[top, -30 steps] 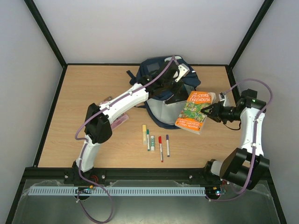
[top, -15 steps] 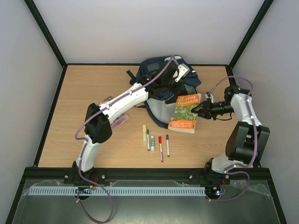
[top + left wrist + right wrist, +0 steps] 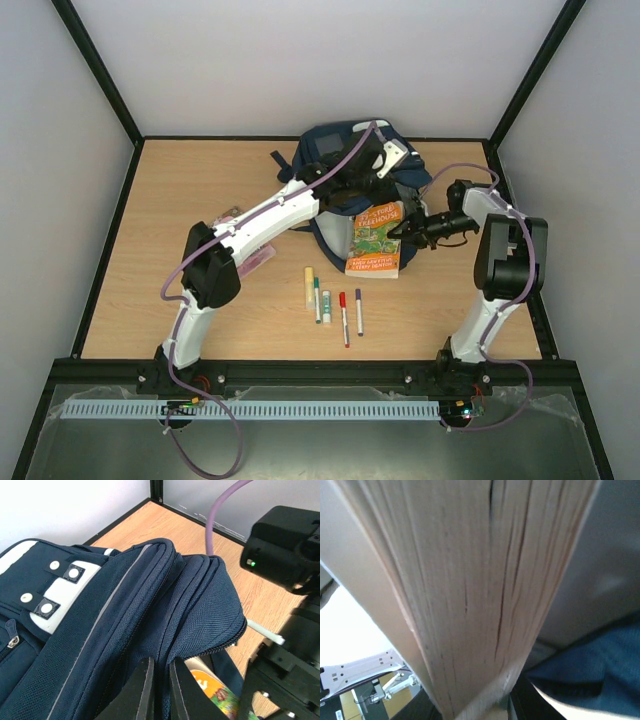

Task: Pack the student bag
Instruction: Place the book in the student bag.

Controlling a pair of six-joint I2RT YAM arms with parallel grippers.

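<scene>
Wooden tabletop (image 3: 170,200) fills the middle of the top view, between grey walls. At its upper centre lies the student bag (image 3: 333,148), with its mouth open toward the near side. An orange book (image 3: 376,240) has its upper end under the raised zip edge. The left fingers (image 3: 145,692) are clenched on that edge. The right fingers (image 3: 412,229) grasp the book's right side. Several pens (image 3: 330,303) lie lower, apart from the bag.

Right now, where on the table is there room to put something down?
Free: the far-left wood between the table edge and student bag, and the near patch between the pens and right arm. Crowded: the middle, around the book.
</scene>
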